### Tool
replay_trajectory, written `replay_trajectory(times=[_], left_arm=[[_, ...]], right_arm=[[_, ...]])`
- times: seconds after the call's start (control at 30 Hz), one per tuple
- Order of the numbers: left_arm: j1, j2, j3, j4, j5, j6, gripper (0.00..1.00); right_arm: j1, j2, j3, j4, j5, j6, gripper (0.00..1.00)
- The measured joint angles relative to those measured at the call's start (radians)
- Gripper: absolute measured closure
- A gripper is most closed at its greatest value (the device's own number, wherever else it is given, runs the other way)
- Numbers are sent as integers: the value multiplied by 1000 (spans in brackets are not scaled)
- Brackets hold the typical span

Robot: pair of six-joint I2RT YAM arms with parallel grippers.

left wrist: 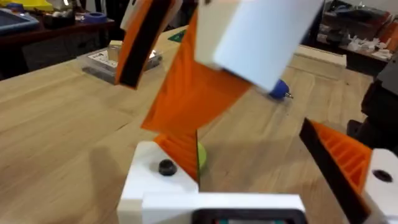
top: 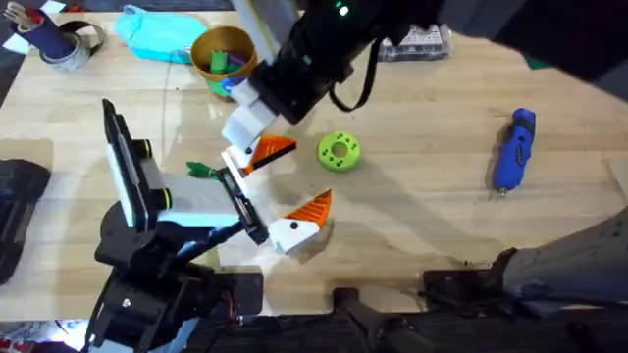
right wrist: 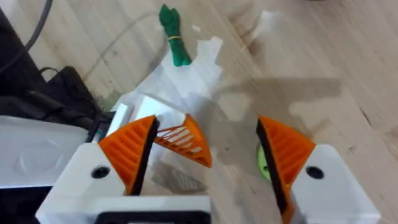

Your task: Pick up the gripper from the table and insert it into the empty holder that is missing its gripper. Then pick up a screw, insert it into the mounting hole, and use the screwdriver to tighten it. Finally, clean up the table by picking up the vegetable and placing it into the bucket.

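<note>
Bright, soft shadows, blurred close-ups

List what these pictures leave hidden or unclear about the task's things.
- Bucket: overhead, the right gripper's white finger piece covers its lower right edge; its contents are too small to name.
- Vegetable: overhead, tiny; the white finger piece beside it hides its right end.
- Screwdriver: overhead, tip too small to judge. In the left wrist view, a blurred white block covers all but its end.

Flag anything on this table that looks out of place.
The vegetable lies loose on the wood beside the left arm, not in the bucket. The screwdriver lies far off alone on the table's right side.
</note>
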Motion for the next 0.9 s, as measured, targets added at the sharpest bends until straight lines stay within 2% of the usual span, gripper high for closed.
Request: replay_trajectory(times=[0.47,0.9], left_arm=[[0,0,0,0,0,0,8],[0,0,0,0,0,0,8]], right_arm=[[-82,-1,0,-3,0,0,4],[-90,-1,0,-8,0,0,4]])
